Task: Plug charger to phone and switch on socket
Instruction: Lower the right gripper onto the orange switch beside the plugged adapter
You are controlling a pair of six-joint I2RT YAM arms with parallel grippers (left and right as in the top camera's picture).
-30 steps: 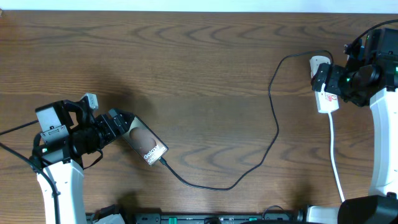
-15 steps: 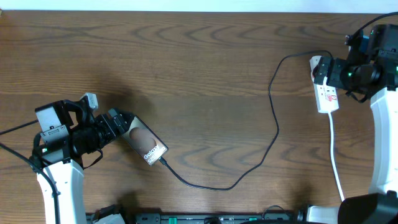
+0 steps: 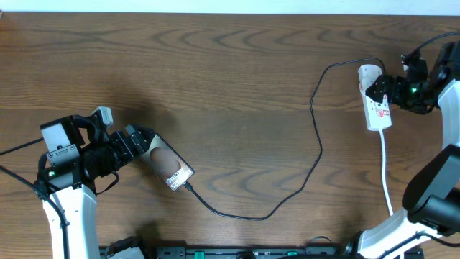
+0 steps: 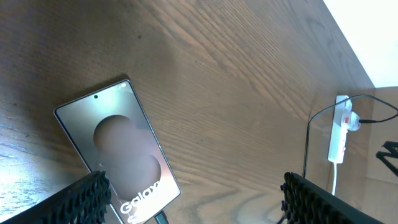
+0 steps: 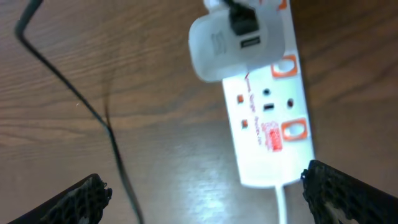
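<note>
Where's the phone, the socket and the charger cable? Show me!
phone [image 3: 169, 170], overhead view, middle of its glossy face.
socket [image 5: 268, 127], right wrist view, white body between the outlets.
charger [image 3: 320, 147], overhead view, midway along the black cable.

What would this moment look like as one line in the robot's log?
charger: in phone, it seems | left gripper: open, at phone | right gripper: open, near socket | switches: cannot tell

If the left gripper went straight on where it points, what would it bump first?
Probably the bare table top, with the phone lying off to the left of straight ahead of the left gripper and its open jaws; how high it hangs is unclear.
</note>
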